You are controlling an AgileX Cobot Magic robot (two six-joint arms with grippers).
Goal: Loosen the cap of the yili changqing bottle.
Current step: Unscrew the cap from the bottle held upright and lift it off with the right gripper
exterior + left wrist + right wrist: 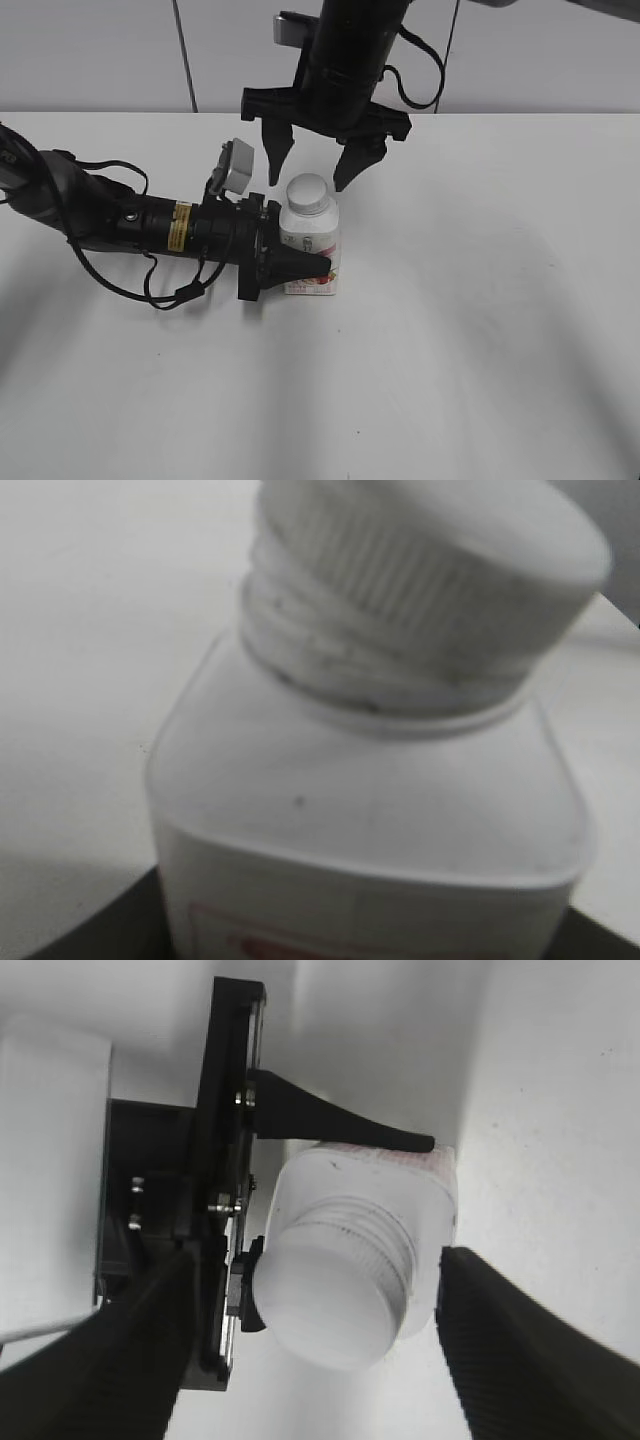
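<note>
Yili changqing bottle [312, 245] stands upright on the white table [480, 330], a little left of centre, clamped low on its body by the left gripper [300, 262], whose arm lies almost flat along the tabletop from the left. The right gripper [312, 162] hangs above and just behind the bottle, its jaws spread wide to either side of the cap [307, 193] and touching nothing. The step in hand looks like the approach to the cap: the bottle is braced, the cap ungripped. The next move probably calls for the right gripper to settle lower until its fingers [520, 1350] bracket the ribbed rim, close on it, then twist while the left holds firm. In the left wrist view the bottle fills the frame, blurred, and that gripper's fingers are cut off. Whether the cap is already slack on its thread cannot be told, and the label is largely hidden behind the left gripper.
</note>
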